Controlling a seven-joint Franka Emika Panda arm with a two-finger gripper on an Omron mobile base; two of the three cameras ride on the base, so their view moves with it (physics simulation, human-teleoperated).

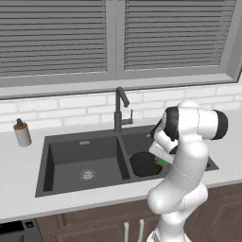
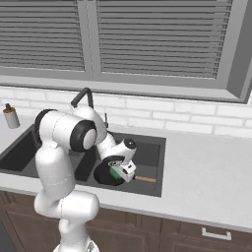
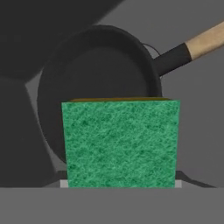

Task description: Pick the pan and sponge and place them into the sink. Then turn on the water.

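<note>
Your gripper (image 2: 119,173) was closed on the sponge (image 3: 120,143), held over the right basin of the sink (image 1: 56,156). The pan (image 3: 94,70) lay in that basin, directly beneath the sponge, wooden handle pointing toward the basin's right side.

Pan (image 1: 144,164) lies in the sink's (image 1: 85,142) right basin — sponge (image 3: 121,143) above it (faucet (image 1: 121,109) behind).

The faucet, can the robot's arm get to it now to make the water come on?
Probably yes, but not yet. The faucet stands just behind the basin where the gripper hangs, with nothing between them. But the jaws are holding the sponge above the pan, so that should go down first.
</note>
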